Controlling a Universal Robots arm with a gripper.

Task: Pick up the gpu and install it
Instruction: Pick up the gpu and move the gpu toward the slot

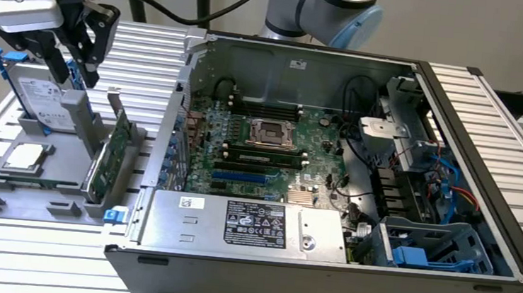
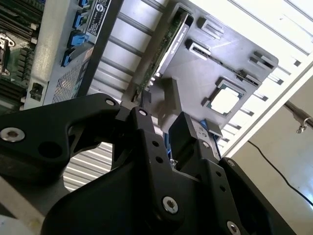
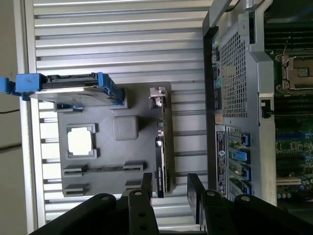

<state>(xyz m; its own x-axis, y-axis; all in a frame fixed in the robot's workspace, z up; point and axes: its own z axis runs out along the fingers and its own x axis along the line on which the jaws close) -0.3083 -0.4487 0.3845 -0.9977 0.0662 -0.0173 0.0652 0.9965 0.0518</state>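
The black two-fingered gripper [image 3: 170, 180] hangs with fingers apart, holding nothing. Beneath its fingertips, not touching them, the gpu [image 3: 164, 147], a thin green circuit-board card, stands on edge in a grey slotted holder [image 3: 110, 156]. It is probably light, stiff and fragile, so pinch the upper board edge.

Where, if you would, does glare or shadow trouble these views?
In the exterior view the slatted table glares white while the computer case sits darker inside; in the second wrist view the table burns out beyond the processor chip; in the first wrist view light falls evenly on the gpu.
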